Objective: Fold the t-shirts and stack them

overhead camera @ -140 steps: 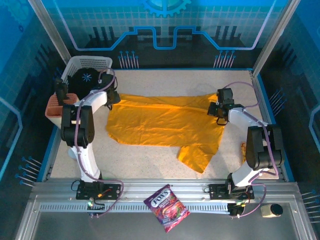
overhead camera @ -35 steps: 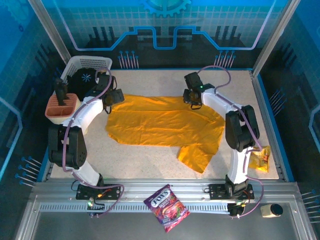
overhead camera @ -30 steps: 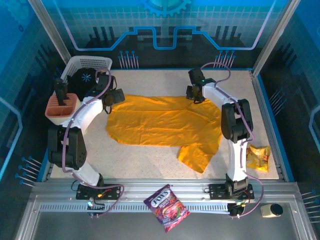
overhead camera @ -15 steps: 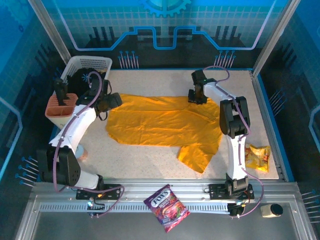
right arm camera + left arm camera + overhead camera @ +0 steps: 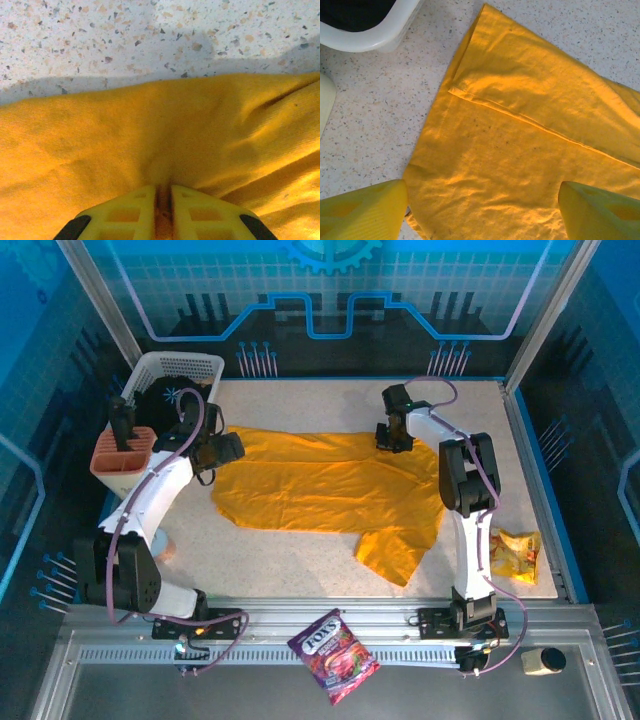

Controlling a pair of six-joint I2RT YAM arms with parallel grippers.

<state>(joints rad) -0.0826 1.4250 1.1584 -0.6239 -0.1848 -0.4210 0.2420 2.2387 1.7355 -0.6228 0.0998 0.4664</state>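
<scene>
Jaws of the right gripper are pinched on a fold at the far edge of the yellow shirt, which lies spread on the speckled table. Over the shirt's left corner, near the white basket, the left gripper hangs with jaws wide apart.

We look down from high up, over the near edge of the table, and see all of it. Our left wrist view looks down from quite near at the shirt corner by the basket, at the far left. Our right wrist view sits very near the shirt's far edge. All three share shirt and table.
</scene>
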